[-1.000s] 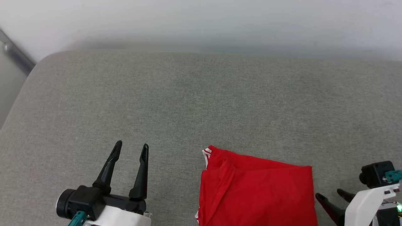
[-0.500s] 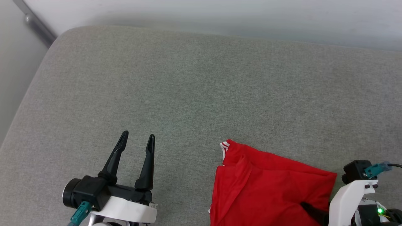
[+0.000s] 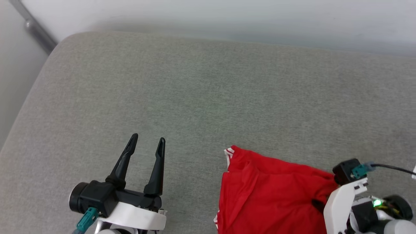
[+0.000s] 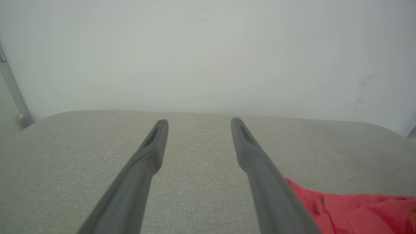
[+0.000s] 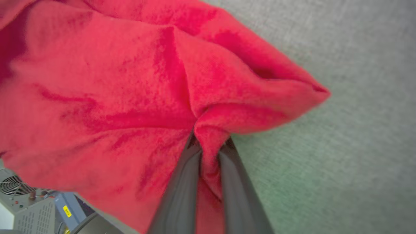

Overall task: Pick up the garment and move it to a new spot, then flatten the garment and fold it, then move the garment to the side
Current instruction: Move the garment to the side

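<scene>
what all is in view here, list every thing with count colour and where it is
red shirt: one, red with white-striped trim at one corner, folded on the near right of the cushion
cushion: one, grey-green fabric, under the shirt and both hands
wall: one, white, behind the cushion
metal rail: one, grey, slanting at the far left corner
vented box: one, grey with a fan grille, beside a blue box with a yellow sticker, bottom left of the right wrist view, past the shirt
left hand: one, black fingers, open over bare cushion, left of the shirt
right hand: one, black fingers, shut on a pinch of the shirt near its right edge
</scene>
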Available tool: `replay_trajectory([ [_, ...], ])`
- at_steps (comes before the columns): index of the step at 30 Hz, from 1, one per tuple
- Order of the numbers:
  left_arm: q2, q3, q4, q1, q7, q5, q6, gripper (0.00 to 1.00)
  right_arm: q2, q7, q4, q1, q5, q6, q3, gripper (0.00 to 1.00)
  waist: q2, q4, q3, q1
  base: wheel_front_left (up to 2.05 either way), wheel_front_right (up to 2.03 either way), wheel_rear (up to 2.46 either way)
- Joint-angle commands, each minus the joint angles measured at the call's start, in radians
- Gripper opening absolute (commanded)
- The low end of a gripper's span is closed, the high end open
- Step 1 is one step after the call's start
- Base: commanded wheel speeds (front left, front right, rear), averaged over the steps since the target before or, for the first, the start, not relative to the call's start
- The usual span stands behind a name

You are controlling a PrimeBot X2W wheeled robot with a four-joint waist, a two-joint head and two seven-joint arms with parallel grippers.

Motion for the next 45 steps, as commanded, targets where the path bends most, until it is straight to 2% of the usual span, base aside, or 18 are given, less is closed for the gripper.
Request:
replay_trajectory([
  [1, 0.003, 0.003, -0.001, 0.008, -0.004, -0.007, -0.001, 1.0, -0.036, -0.012, -0.013, -0.029, -0.025, -0.002, 0.022, 0.0, 0.0, -0.034, -0.017, 0.0, 0.0, 0.0, 0.0],
  [4, 0.006, 0.006, -0.007, 0.013, -0.003, -0.004, -0.001, 1.0, -0.119, -0.011, -0.052, -0.076, -0.065, -0.002, 0.11, 0.0, 0.0, -0.092, -0.025, 0.0, 0.0, 0.0, 0.0],
  [5, 0.006, 0.006, -0.007, 0.013, -0.003, -0.004, -0.001, 1.0, -0.119, -0.011, -0.052, -0.076, -0.065, -0.002, 0.11, 0.0, 0.0, -0.092, -0.025, 0.0, 0.0, 0.0, 0.0],
  [10, 0.011, -0.021, -0.016, -0.007, -0.003, 0.003, -0.001, 1.0, -0.299, 0.006, -0.093, -0.194, -0.118, -0.001, 0.24, 0.0, 0.0, -0.211, -0.005, 0.0, 0.0, 0.0, 0.0],
  [15, 0.025, -0.065, -0.022, -0.046, -0.003, 0.014, -0.001, 1.0, -0.476, 0.004, -0.101, -0.334, -0.11, -0.002, 0.369, 0.0, 0.0, -0.342, 0.06, 0.0, 0.0, 0.0, 0.0],
  [16, 0.038, -0.08, -0.017, -0.069, -0.003, 0.017, -0.001, 1.0, -0.532, -0.013, -0.087, -0.38, -0.105, -0.001, 0.396, 0.0, 0.0, -0.385, 0.089, 0.0, 0.0, 0.0, 0.0],
  [19, 0.058, -0.096, -0.018, -0.107, -0.003, 0.02, -0.001, 1.0, -0.603, -0.062, -0.038, -0.442, -0.104, -0.002, 0.415, 0.0, 0.0, -0.44, 0.143, 0.0, 0.0, 0.0, 0.0],
  [21, 0.067, -0.097, -0.022, -0.121, -0.003, 0.022, -0.001, 1.0, -0.613, -0.081, -0.018, -0.46, -0.105, -0.001, 0.413, 0.0, 0.0, -0.457, 0.165, 0.0, 0.0, 0.0, 0.0],
  [27, 0.119, -0.113, -0.057, -0.199, -0.003, 0.041, -0.001, 1.0, -0.674, -0.24, 0.168, -0.526, -0.106, -0.002, 0.346, 0.0, 0.0, -0.512, 0.292, 0.0, 0.0, 0.0, 0.0],
  [34, 0.17, -0.122, -0.131, -0.266, -0.003, 0.054, -0.001, 1.0, -0.711, -0.473, 0.425, -0.54, -0.168, -0.002, 0.246, 0.0, 0.0, -0.508, 0.408, 0.0, 0.0, 0.0, 0.0],
  [39, 0.199, -0.12, -0.174, -0.286, -0.003, 0.067, -0.001, 1.0, -0.681, -0.614, 0.594, -0.571, -0.231, -0.002, 0.137, 0.0, 0.0, -0.493, 0.459, 0.0, 0.0, 0.0, 0.0],
  [45, 0.206, -0.096, -0.193, -0.284, -0.003, 0.07, 0.006, 1.0, -0.634, -0.707, 0.705, -0.617, -0.285, -0.002, 0.048, 0.0, 0.0, -0.476, 0.49, 0.0, 0.0, 0.0, 0.0],
])
